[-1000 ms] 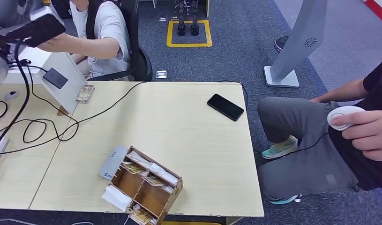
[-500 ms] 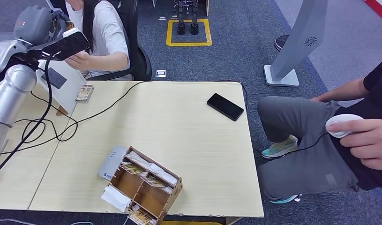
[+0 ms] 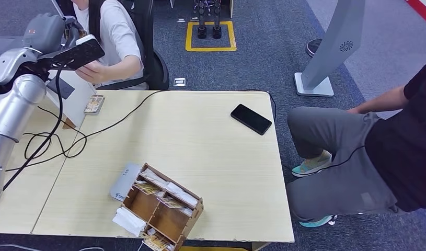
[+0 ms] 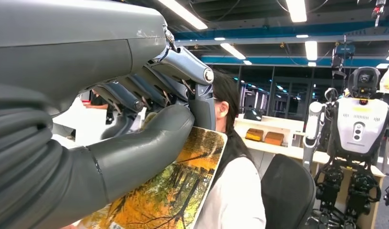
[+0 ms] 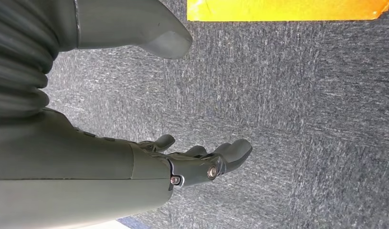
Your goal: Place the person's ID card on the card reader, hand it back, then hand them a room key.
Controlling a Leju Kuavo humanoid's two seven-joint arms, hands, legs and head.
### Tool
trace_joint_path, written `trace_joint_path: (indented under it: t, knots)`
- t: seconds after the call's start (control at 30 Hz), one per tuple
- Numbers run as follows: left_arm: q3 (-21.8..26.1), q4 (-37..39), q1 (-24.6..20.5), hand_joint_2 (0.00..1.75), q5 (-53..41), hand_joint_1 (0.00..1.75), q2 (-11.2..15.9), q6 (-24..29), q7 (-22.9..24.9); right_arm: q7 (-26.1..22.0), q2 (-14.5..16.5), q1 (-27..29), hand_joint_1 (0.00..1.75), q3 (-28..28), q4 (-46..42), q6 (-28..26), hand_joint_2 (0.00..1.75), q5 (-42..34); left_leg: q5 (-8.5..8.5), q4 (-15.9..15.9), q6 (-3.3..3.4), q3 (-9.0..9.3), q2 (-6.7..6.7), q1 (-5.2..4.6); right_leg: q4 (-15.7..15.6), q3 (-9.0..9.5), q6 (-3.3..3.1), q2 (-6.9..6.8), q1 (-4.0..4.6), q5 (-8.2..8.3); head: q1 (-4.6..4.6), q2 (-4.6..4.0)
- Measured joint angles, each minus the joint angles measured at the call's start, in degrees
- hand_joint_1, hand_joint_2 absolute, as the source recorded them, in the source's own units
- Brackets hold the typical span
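My left hand is raised at the far left, in front of the seated person in a white shirt. In the left wrist view the left hand pinches a card with an autumn forest picture between thumb and fingers, held up before that person. The person's hand is lifted just below my left hand. A flat grey card reader lies on the table beside a wooden box of cards. My right hand hangs over grey carpet, fingers apart and holding nothing.
A black phone lies at the table's far right. Black cables loop over the left side near a slanted white stand and a small stack of cards. A second person in grey trousers sits at the right.
My left arm has moved right and a little down in the head view, and more of it now shows. The person at the right has drawn the hand with the white device out of sight.
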Motion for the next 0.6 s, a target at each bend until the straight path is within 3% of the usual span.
trace_joint_path:
  t: [0.03, 0.13, 0.2, 0.27, 0.33, 0.4, 0.47, 0.53, 0.57, 0.6]
  knots:
    - [0.0, 0.1, 0.0, 1.75, 0.0, 0.00, 0.0, 0.2, -0.1, 0.0, 0.0, 0.0, 0.00, 0.0, 0.0, 0.0, 1.75, 0.0, 0.00, 0.0, 0.00, 0.00, 0.00, 0.00, 0.0, 0.00, 0.00, 0.00, 0.00, 0.00, -0.01, 0.00]
    - [0.0, 0.2, 0.7, 1.75, 0.7, 0.00, 0.2, 2.7, -0.6, 0.0, 0.0, 0.0, 0.00, 0.0, 0.0, 0.0, 1.75, -0.2, 0.00, 0.0, 0.00, -0.02, 0.00, 0.01, 0.0, 0.02, 0.00, 0.00, -0.01, 0.00, 0.00, 0.00]
    - [0.5, -0.1, 2.6, 1.75, 1.9, 0.00, 1.3, 7.2, -1.0, -0.1, 0.0, 0.1, 0.00, 0.0, 0.0, -0.1, 1.75, -0.6, -0.01, -0.1, -0.01, 0.02, 0.10, 0.02, 0.0, 0.04, 0.00, 0.12, -0.03, 0.00, 0.01, 0.00]
    - [2.5, -1.5, 7.0, 1.75, 3.8, 0.00, 3.6, 13.7, -1.8, -0.1, 0.0, 0.3, 0.00, 0.0, 0.0, -0.2, 1.75, -1.0, -0.05, -0.2, -0.04, 0.16, 0.38, 0.01, 0.1, 0.07, 0.00, 0.43, -0.11, 0.00, 0.01, 0.00]
    - [7.2, -4.3, 14.8, 1.75, 6.3, 0.00, 6.8, 21.0, -3.3, 0.2, 0.1, 0.8, 0.00, -0.1, 0.1, -0.3, 1.75, -1.5, -0.14, -0.4, -0.09, 0.51, 0.85, -0.13, 0.1, 0.12, -0.02, 0.93, -0.26, -0.03, 0.05, 0.00]
    - [15.9, -9.2, 27.2, 1.75, 9.3, 0.00, 9.6, 27.1, -6.3, 0.8, 0.3, 1.5, 0.00, -0.3, 0.1, -0.6, 1.75, -2.0, -0.26, -0.8, -0.13, 1.02, 1.43, -0.40, 0.0, 0.17, -0.07, 1.52, -0.48, -0.12, 0.02, 0.00]
    - [27.9, -15.2, 40.9, 1.75, 12.9, 0.00, 9.9, 30.8, -10.7, 1.4, 0.6, 2.5, 0.00, -0.7, 0.1, -0.9, 1.75, -2.4, -0.40, -1.0, -0.19, 1.26, 1.78, -0.53, 0.0, 0.17, -0.14, 1.88, -0.58, -0.26, -0.08, 0.00]
    - [40.4, -20.4, 51.6, 1.75, 17.6, 0.00, 7.1, 31.6, -15.3, 2.0, 0.8, 3.4, 0.00, -1.3, 0.1, -1.0, 1.75, -2.7, -0.49, -1.0, -0.20, 1.19, 1.75, -0.49, 0.0, 0.15, -0.14, 1.89, -0.53, -0.36, -0.09, 0.00]
    - [46.4, -22.2, 55.4, 1.75, 20.0, 0.00, 4.9, 31.1, -17.1, 2.2, 0.9, 3.6, 0.00, -1.6, 0.0, -1.1, 1.75, -2.8, -0.51, -1.0, -0.18, 1.13, 1.69, -0.46, -0.1, 0.16, -0.13, 1.82, -0.51, -0.39, -0.09, 0.00]
    - [49.5, -23.2, 57.3, 1.75, 21.3, 0.00, 3.8, 30.8, -17.9, 2.3, 0.9, 3.7, 0.00, -1.7, 0.0, -1.1, 1.75, -2.8, -0.52, -1.0, -0.17, 1.10, 1.65, -0.45, -0.1, 0.17, -0.13, 1.78, -0.51, -0.41, -0.08, 0.00]
